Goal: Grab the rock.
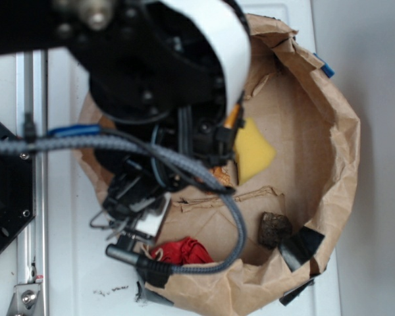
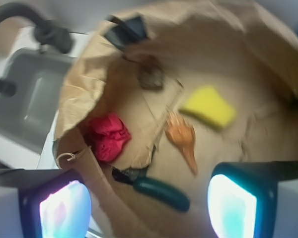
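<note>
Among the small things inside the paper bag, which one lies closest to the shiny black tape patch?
The rock, a dark, rough lump: in the exterior view it lies right next to the tape patch. The yellow sponge, seashell and red cloth lie farther away.

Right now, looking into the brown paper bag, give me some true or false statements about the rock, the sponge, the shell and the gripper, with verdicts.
1. The small dark grey-brown rock lies inside the crumpled brown paper bag. True.
2. The gripper is shut on the rock. False: its fingers are apart and hold nothing.
3. The flat yellow sponge touches the rock. False: bare paper separates them.
4. The tan spiral seashell lies near the sponge. True.
5. The crumpled red cloth covers the rock. False: they lie apart.
</note>
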